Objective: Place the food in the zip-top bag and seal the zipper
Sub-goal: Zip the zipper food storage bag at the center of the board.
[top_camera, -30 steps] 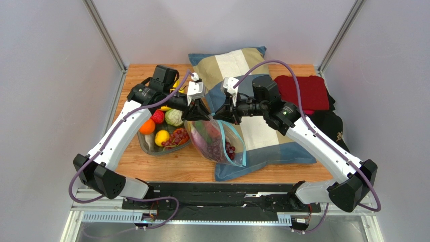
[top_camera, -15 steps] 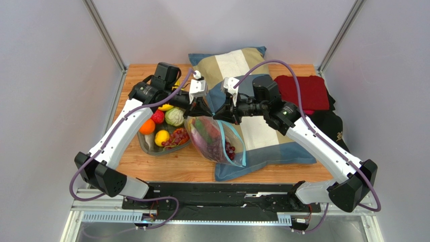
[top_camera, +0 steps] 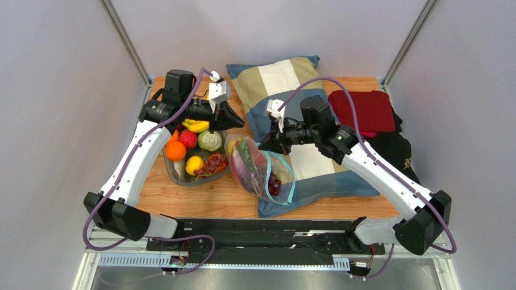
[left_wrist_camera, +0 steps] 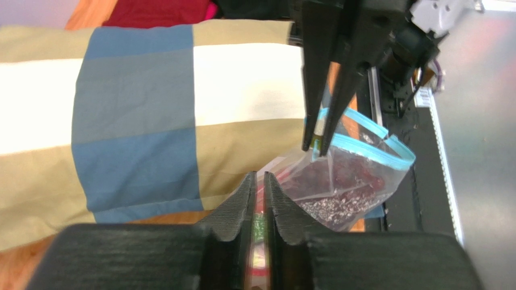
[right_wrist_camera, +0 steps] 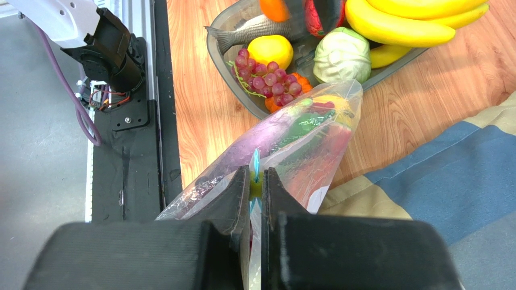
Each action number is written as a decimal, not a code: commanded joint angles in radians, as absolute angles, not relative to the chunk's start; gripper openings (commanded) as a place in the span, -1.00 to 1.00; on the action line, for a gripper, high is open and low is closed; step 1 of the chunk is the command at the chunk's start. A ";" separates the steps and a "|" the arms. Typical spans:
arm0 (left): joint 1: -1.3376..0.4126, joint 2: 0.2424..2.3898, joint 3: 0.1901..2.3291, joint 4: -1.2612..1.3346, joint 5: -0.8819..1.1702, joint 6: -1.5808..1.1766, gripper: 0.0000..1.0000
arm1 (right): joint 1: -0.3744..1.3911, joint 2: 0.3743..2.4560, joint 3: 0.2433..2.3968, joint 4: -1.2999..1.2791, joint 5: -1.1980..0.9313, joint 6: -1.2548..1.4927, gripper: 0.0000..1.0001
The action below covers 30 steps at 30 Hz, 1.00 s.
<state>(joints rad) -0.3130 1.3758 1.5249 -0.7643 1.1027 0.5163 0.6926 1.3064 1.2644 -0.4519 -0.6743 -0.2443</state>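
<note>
Landmark: the pillow [top_camera: 278, 78], striped blue, tan and white, is taken as the reference for every place below.
Zip-top bag: the zip-top bag [top_camera: 257, 169] is seen slumped at the pillow's near left edge, partly on the pillow and partly on the table [top_camera: 200, 202], with its mouth turned toward the pillow.
Zipper: the zipper [top_camera: 293, 179] is shown with its two blue strips apart, so sealing is judged not yet done.
Food packed: purple, green and red pieces of food [top_camera: 245, 158] are visible through the film.
Food left: grapes [top_camera: 212, 164], a banana [top_camera: 197, 125] and other pieces are left in the dish [top_camera: 175, 176], left of the pillow and just beside the bag.
Right gripper: the right gripper [right_wrist_camera: 257, 175] is pressed together on the bag's blue mouth strip, at the pillow's left edge.
Left gripper: the left gripper [top_camera: 237, 124] is held over the dish's far side, left of the pillow and clear of the bag. Its fingers are drawn almost together, only a thin slit is left, and nothing is gripped.
Bag handling: the film is judged thin, floppy and slick, and it sags under its load.
Food handling: the pieces are judged light, hard and glossy, and likely to slip or roll.
Hold point: the stiffer zipper strip is judged the best place to grip the bag. The grapes are probably best pinched across the bumpy cluster.
</note>
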 commanded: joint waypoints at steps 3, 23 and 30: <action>-0.379 1.344 1.542 -0.955 1.123 0.837 0.01 | 0.690 1.284 1.316 -0.400 -0.712 -0.232 -1.00; -0.514 1.466 1.562 -1.028 1.109 0.914 0.01 | 0.750 1.298 1.393 -0.383 -0.835 -0.287 -1.00; -0.508 1.447 1.578 -1.101 1.114 0.931 -1.00 | 0.753 1.305 1.381 -0.426 -0.729 -0.316 -1.00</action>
<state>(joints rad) -0.5144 1.4719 1.5311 -1.0645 1.0748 0.8890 0.7406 1.3083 1.3346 -0.4423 -0.7742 -0.2703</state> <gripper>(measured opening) 0.008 0.040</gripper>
